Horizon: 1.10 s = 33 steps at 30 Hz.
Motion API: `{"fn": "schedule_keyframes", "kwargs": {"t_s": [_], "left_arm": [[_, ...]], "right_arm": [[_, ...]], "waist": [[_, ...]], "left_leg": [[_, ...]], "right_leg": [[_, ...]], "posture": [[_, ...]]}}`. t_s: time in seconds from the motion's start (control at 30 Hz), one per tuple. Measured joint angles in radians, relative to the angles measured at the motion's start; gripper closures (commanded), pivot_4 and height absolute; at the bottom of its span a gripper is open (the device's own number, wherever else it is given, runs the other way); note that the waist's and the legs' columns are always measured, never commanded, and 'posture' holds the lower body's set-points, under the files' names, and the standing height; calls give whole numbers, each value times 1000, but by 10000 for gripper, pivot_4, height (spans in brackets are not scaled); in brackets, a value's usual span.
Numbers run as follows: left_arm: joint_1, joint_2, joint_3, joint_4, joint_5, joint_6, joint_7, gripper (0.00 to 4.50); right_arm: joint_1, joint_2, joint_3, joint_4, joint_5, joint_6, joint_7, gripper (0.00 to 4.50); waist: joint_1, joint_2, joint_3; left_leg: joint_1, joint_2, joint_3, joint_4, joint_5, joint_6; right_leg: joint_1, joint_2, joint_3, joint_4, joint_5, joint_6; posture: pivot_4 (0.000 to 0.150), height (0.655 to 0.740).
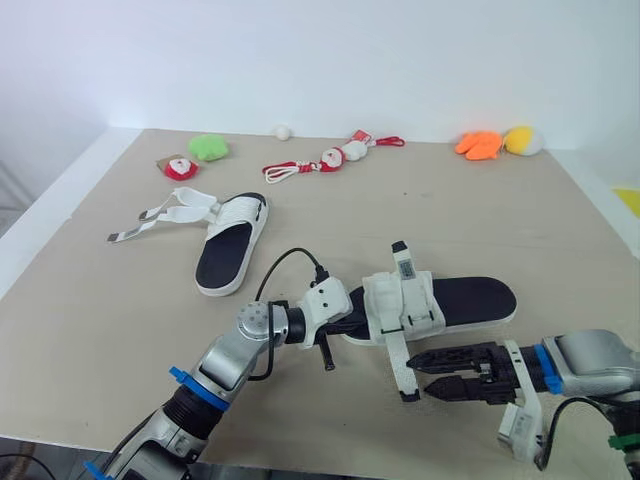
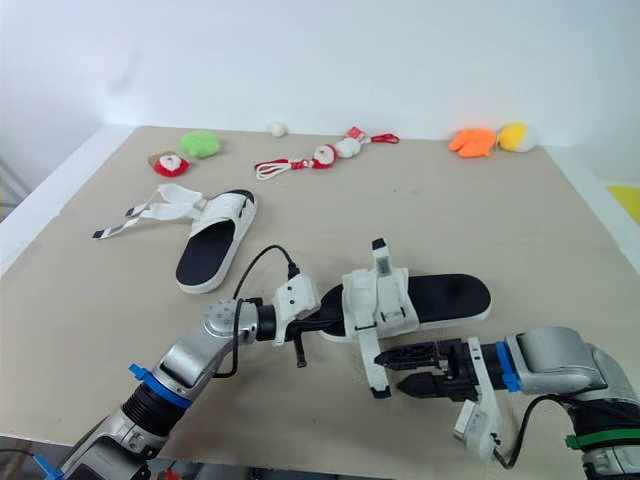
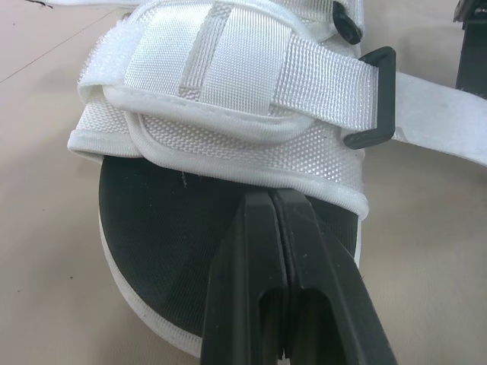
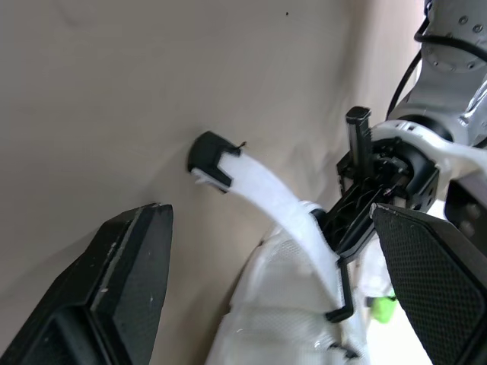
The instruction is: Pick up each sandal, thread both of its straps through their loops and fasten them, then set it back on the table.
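Sandal (image 1: pixel 470 300) is lying left-to-right on the tabletop (image 1: pixel 480 220). Your left claw (image 3: pixel 275 199) is shut and empty over its sole end. Your released right claw (image 1: pixel 422 372) is facing its loose strap (image 1: pixel 400 365), just beside it.

Left of the white ball (image 1: pixel 283 132) lie a green plush (image 1: pixel 209 148) and a red toy (image 1: pixel 180 167). Right of it: a corded Santa (image 1: pixel 340 155), orange plush (image 1: pixel 478 146), yellow plush (image 1: pixel 522 140).
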Motion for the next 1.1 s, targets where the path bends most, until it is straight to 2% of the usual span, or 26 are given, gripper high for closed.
{"fn": "schedule_keyframes", "kwargs": {"t_s": [0.07, 0.17, 0.27, 0.43, 0.6, 0.67, 0.73, 0.77, 0.8, 0.83, 0.9, 0.93, 1.03, 1.1], "left_arm": [[1, 1, 0, 0, 1, 1, 0, 45000], [3, 1, 0, -2, 1, 1, -1, 45000], [4, 1, -1, -5, 1, 1, -3, 45000], [4, 0, -1, -5, 1, 1, -4, 45000], [0, 1, -2, -5, 1, 1, -8, 45000], [-2, 1, -2, -5, 0, 1, -9, 45000], [-4, 2, -1, -4, 0, 1, -10, 45000], [-6, 3, 0, -2, 0, 1, -10, 45000], [-7, 3, -1, -1, 0, 1, -10, 45000], [-7, 3, 0, -1, 0, 0, -10, 45000], [-8, 3, -1, -1, 0, 0, -13, 45000], [-9, 3, 2, -1, -1, -1, -18, 45000], [-12, 4, 6, -3, -3, -4, -29, 45000], [-14, 3, 9, -4, -5, -5, -34, 45000]], "right_arm": [[-9, 16, -1, -7, -44, -5, -35, 263], [-16, 18, 6, -10, -94, 1, -82, 8001], [-13, 18, 50, -27, -143, 30, -119, 23530], [-1, -27, 129, -62, -152, 78, -165, 44647], [42, -210, 297, -197, 87, 311, -164, 44647], [63, -319, 390, -370, 360, 590, -83, 44647], [61, -356, 403, -468, 517, 766, -44, 44647], [26, -378, 403, -569, 697, 980, -23, 44647], [2, -387, 398, -605, 778, 1080, -20, 44647], [-44, -399, 394, -658, 909, 1263, -17, 44647], [-105, -398, 390, -684, 1031, 1448, -20, 44647], [-178, -389, 389, -691, 1141, 1631, -22, 44647], [-325, -329, 381, -656, 1316, 1968, -47, 44647], [-403, -255, 377, -584, 1354, 2124, -78, 44647]], "waist": [[0, 0, 0], [0, -1, 0], [0, 0, 0], [0, 0, 0], [1, 1, -1], [1, 4, 0], [1, 4, 0], [2, 4, 0], [2, 4, 0], [2, 2, 1], [2, 1, 2], [2, 1, 2], [4, 1, 2], [5, 1, 2]], "left_leg": [[4, 1, 0, -1, 0, 0], [5, 1, 0, -3, 0, 0], [5, 0, 0, -3, 0, 0], [5, 0, -1, -3, 0, -1], [5, -1, -1, -4, -1, 0], [4, 0, -1, -3, -1, 0], [4, 0, -2, -3, -1, 0], [3, 0, -2, -2, -1, 0], [3, 1, -2, -2, -1, 0], [3, 1, -3, -2, -2, 0], [2, 4, -3, -2, -2, 0], [1, 4, -3, -2, -2, 0], [-5, 2, -3, -3, -2, -1], [-11, 2, -3, -2, -2, 0]], "right_leg": [[4, 0, 0, 0, -2, -1], [5, 0, -1, 0, -3, -3], [5, 0, -1, 0, -2, -6], [5, -1, -1, 0, -2, -6], [5, -2, -1, 0, -3, -7], [5, -2, -1, 0, -3, -7], [5, -2, -1, 0, -5, -5], [5, -2, -1, 0, -6, -2], [5, -2, -2, 0, -6, -2], [5, -2, -3, 0, -6, -2], [4, -2, -3, 0, -6, -2], [3, -2, -3, 0, -6, -3], [-3, -2, -5, 0, -3, -8], [-9, -1, -5, 0, -1, -10]], "posture": [[1500, 7400], [1500, 7400], [1500, 7400], [1500, 7400], [1500, 7400], [1500, 7400], [1500, 7400], [1500, 7400], [1500, 7400], [1500, 7400], [1500, 7400], [1500, 7400], [1500, 7400], [1500, 7400]]}}
